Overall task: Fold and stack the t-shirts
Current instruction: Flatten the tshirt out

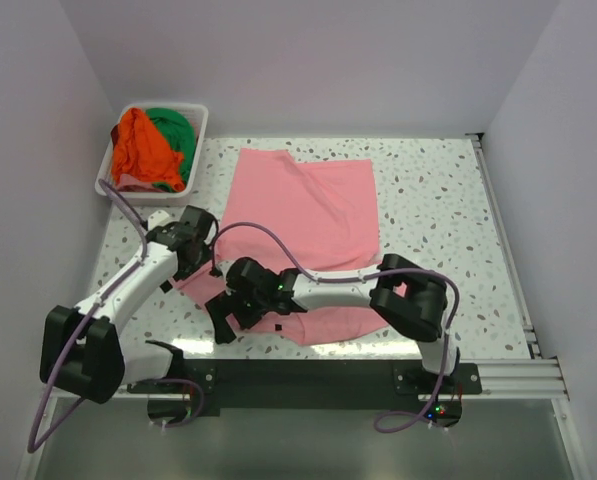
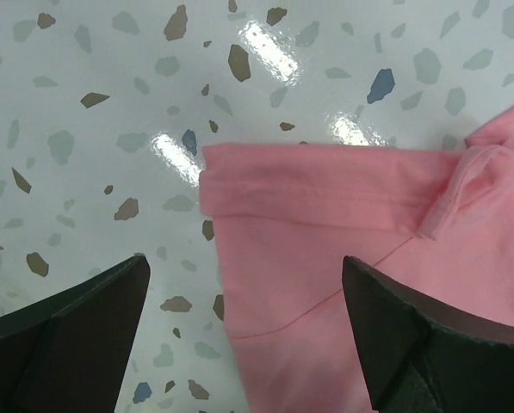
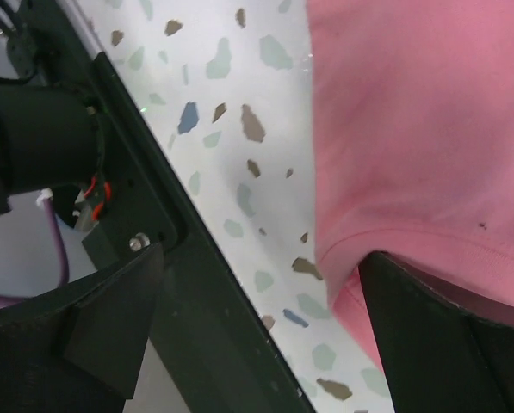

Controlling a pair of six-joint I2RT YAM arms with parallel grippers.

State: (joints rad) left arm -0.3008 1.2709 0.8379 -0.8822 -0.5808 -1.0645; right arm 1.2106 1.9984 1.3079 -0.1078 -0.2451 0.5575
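A pink t-shirt (image 1: 308, 225) lies spread flat on the speckled table. My left gripper (image 1: 191, 245) is open just above the shirt's near-left sleeve. In the left wrist view the gripper (image 2: 244, 344) hangs over the sleeve (image 2: 325, 258), whose hem edge lies between the jaws. My right gripper (image 1: 226, 315) is open at the shirt's near-left shoulder. In the right wrist view the gripper (image 3: 261, 335) has one finger (image 3: 450, 335) at the pink edge (image 3: 411, 241). An orange t-shirt (image 1: 141, 150) and a green t-shirt (image 1: 178, 135) lie crumpled in the basket.
The white slotted basket (image 1: 202, 128) stands at the far left corner by the wall. A black mounting rail (image 1: 308, 375) runs along the near edge and shows beside my right gripper in the right wrist view (image 3: 153, 224). Walls enclose the table on three sides.
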